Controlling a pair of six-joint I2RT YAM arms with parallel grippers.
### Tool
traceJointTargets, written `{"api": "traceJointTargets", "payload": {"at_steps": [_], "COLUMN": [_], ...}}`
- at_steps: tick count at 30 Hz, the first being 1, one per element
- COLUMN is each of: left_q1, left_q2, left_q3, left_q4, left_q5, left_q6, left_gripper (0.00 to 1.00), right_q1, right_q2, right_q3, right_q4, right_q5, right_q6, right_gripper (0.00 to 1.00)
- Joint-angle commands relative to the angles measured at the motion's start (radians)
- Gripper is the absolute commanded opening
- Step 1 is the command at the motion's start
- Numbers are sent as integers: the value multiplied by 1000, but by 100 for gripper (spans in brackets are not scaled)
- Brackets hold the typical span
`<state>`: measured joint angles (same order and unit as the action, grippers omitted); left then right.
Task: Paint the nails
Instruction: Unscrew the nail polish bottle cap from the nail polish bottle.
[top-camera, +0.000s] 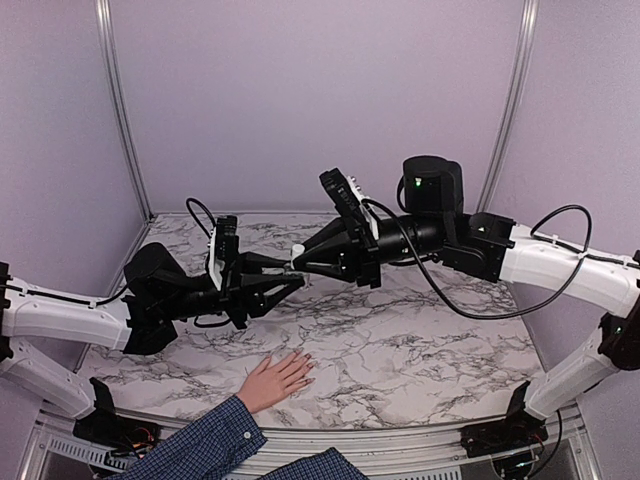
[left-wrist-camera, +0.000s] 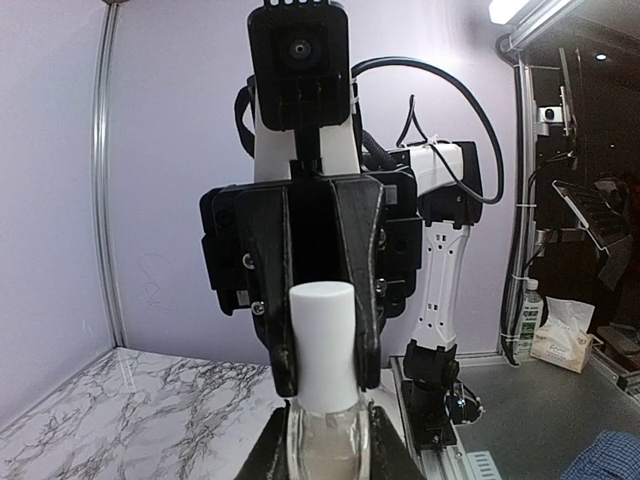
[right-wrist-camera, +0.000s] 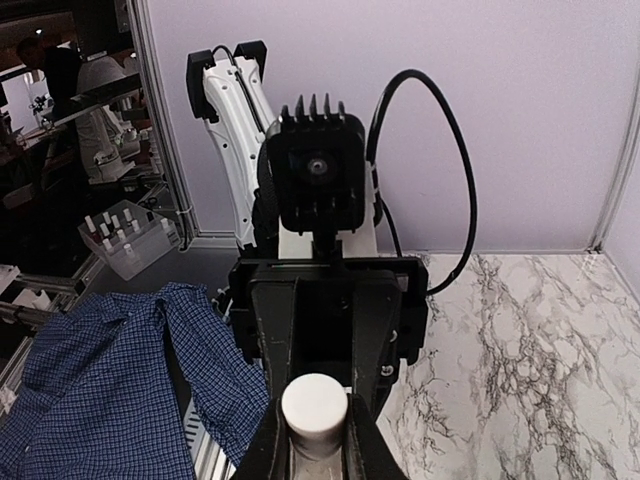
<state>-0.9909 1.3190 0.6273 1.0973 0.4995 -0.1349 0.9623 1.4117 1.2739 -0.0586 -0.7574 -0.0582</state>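
A light-skinned hand (top-camera: 275, 380) in a blue plaid sleeve (top-camera: 200, 445) lies flat on the marble table (top-camera: 420, 340) near the front edge, fingers pointing right. Its nails (top-camera: 306, 372) are tiny pale specks. Above mid-table the two grippers meet tip to tip. My left gripper (top-camera: 291, 272) (left-wrist-camera: 325, 435) is shut on the glass body of a nail polish bottle (left-wrist-camera: 325, 450). My right gripper (top-camera: 301, 256) (right-wrist-camera: 315, 430) is shut on the bottle's white cap (left-wrist-camera: 325, 340) (right-wrist-camera: 314, 408). Both hang well above and behind the hand.
Purple walls and aluminium posts (top-camera: 118, 100) close in the table on three sides. The person's plaid shirt (right-wrist-camera: 90, 390) shows beyond the near edge. A clear rack of small bottles (right-wrist-camera: 125, 235) stands off the table. A tissue pack (left-wrist-camera: 560, 335) lies outside the cell.
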Motion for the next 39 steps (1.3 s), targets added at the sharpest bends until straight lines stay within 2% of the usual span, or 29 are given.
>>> {"api": "traceJointTargets", "payload": {"at_steps": [1,3,7,12,20,26,39], "left_q1": [-22,-22,-18,-6,3,5,9], "left_q2": [-13,-18,-34,-30,-30,-28,1], "left_q3": [23,15,-14,-40,-62,-58,-58], "left_q4": [16,15,10,10,5,-30,-66], "left_q5": [66,28,-67,-198,-340,-441,-564], "left_q6": [24,37,61,85,96,106,130], "left_gripper": [0,0,0,0,0,0,0], "right_q1": [7,7,7,7,-9,-23,-24], "right_q2": [-9,-16,-28,-36,-10,-13,44], "right_q3": [0,-10,-28,-23,19,33,110], "right_q4": [69,77,103,90,24,13,-81], "right_q5": [-26,-19,-4,96,379,467,575], "right_q6": [7,11,35,80,174,221,284], "right_gripper": [15,29,49,63,72,84,84]}}
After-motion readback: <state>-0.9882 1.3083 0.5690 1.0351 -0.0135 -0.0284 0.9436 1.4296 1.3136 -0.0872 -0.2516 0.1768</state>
